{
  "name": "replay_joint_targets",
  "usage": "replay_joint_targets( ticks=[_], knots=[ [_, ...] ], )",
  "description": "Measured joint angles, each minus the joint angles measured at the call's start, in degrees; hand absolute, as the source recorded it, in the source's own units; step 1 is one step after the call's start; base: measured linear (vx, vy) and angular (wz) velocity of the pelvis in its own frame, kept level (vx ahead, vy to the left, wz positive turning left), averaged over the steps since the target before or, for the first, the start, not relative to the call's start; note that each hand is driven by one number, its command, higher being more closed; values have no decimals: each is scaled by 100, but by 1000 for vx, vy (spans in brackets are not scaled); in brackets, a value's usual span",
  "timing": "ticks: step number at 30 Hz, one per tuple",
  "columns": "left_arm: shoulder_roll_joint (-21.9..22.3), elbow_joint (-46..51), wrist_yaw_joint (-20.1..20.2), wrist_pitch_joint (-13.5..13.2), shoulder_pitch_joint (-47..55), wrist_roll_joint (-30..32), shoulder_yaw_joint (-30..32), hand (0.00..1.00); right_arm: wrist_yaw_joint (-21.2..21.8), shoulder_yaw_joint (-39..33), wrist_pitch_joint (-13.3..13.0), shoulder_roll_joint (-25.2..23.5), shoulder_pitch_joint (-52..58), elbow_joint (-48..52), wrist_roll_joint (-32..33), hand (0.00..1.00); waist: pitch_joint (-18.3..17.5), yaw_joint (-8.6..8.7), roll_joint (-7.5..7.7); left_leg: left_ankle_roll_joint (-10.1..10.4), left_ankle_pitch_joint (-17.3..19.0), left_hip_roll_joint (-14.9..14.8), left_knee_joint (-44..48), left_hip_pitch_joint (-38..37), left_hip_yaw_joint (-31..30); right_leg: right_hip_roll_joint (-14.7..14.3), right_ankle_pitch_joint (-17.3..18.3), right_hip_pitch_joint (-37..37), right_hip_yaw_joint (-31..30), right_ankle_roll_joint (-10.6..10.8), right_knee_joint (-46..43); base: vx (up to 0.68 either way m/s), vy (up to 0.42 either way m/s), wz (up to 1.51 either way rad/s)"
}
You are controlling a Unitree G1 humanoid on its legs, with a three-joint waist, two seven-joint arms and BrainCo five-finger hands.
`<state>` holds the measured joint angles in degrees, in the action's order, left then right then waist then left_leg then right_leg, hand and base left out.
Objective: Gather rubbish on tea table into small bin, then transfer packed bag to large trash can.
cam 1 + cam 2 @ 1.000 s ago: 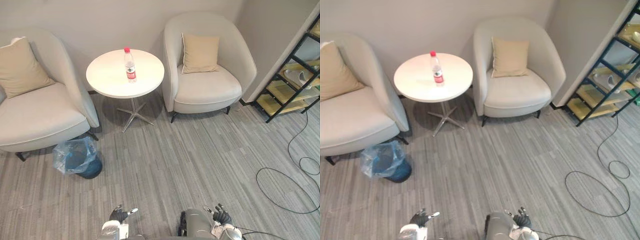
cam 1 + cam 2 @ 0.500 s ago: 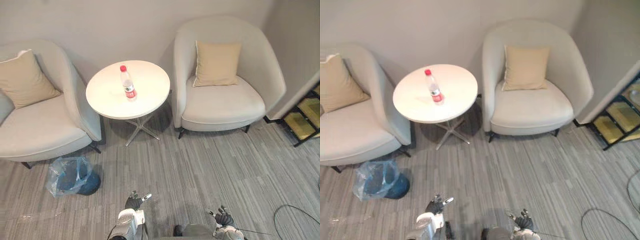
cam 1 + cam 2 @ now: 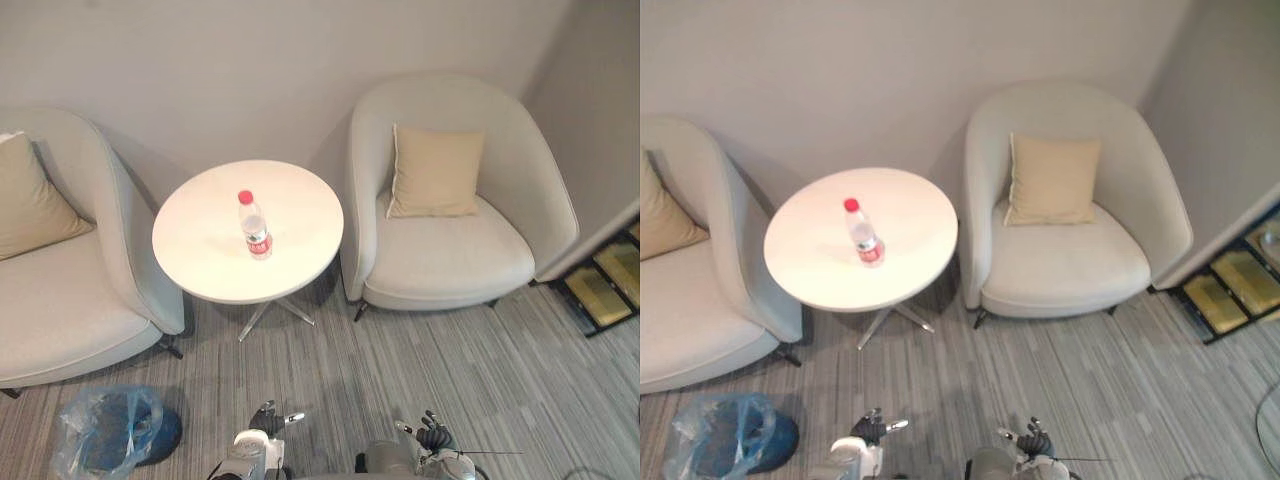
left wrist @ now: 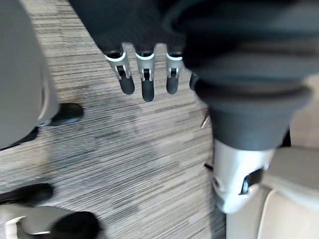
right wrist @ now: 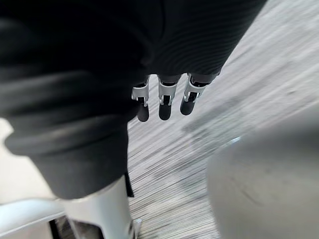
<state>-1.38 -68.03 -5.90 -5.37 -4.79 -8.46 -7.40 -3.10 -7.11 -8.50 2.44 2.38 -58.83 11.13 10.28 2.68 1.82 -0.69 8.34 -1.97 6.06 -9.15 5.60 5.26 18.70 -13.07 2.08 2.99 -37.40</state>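
a clear plastic water bottle (image 3: 254, 226) with a red cap is seen standing upright near the middle of the round white tea table (image 3: 205, 270), which is set between two pale armchairs. a tan cushion (image 3: 436, 172) is propped in the right-hand armchair (image 3: 455, 262). the small bin (image 3: 112, 434) – lined with a blue plastic bag – is placed on the grey striped carpet just in front of the left-hand armchair (image 3: 60, 310). the left hand (image 3: 266, 416) and right hand (image 3: 432, 435) are held low over the carpet, well apart from the table – their fingers (image 4: 145, 84) (image 5: 164, 103) are kept straight and relaxed.
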Motion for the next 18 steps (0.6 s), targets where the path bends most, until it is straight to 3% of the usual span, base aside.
replay_joint_targets(
  ticks=[1,2,3,4,6,9,12,14,16,17,18],
  knots=[
    [7,3,2,5,25,4,57,0,-5,-13,2,-12,2,-6,0,0,-7,11,11,62,32,-27,10,-12,-77,-20,-201,27,-62,14,595,273,-232,83],
    [-2,29,9,1,55,34,172,0,-2,-18,3,-40,26,-63,-2,0,-69,8,127,269,150,40,25,-19,-156,47,-938,150,-215,14,1561,316,-251,63],
    [91,-2,9,11,34,56,290,0,25,-152,3,1,-29,-65,-4,0,6,-2,-69,487,296,-148,23,-116,-283,-88,-1068,231,-41,-140,1471,316,-226,52],
    [240,25,62,-3,57,63,514,0,21,-235,9,61,-30,-73,-46,0,-16,-79,-230,498,303,-278,31,-103,-311,-190,-967,307,31,-197,1495,365,-251,27],
    [349,65,110,0,88,73,771,0,13,-256,27,86,-39,-72,-109,0,-52,-95,-338,507,297,-388,154,-102,-311,-258,-825,407,171,-289,1485,261,-181,21],
    [394,184,131,17,111,224,876,0,-43,-228,74,67,-32,-73,-223,0,13,-81,-303,664,382,-586,1098,149,-310,-320,-681,907,437,-381,1739,177,-146,43],
    [390,406,145,50,117,346,869,0,-82,-199,131,59,10,-77,-240,0,44,-216,-203,783,419,-820,2403,781,-69,-286,-609,1220,636,-453,1951,131,-85,38],
    [389,433,155,66,121,366,865,0,-131,-222,154,54,11,-84,-239,0,39,-220,-202,721,669,-812,2242,916,202,-191,-609,1326,665,-452,2054,107,23,12],
    [374,435,154,67,105,386,799,0,-154,-292,186,29,0,-91,-239,0,50,-223,-182,680,686,-598,1519,1004,190,2,-625,1415,667,-424,2097,106,111,5],
    [372,437,158,66,106,392,753,0,-161,-328,195,24,3,-93,-244,0,46,-223,-187,622,519,-472,1014,1013,127,66,-635,1464,660,-323,2112,111,156,8],
    [377,407,164,70,122,396,712,0,-165,-343,203,60,19,-94,-257,0,1,-213,-272,674,-202,-369,458,1020,-37,60,-593,1516,645,-163,2150,95,187,-7]
  ],
)
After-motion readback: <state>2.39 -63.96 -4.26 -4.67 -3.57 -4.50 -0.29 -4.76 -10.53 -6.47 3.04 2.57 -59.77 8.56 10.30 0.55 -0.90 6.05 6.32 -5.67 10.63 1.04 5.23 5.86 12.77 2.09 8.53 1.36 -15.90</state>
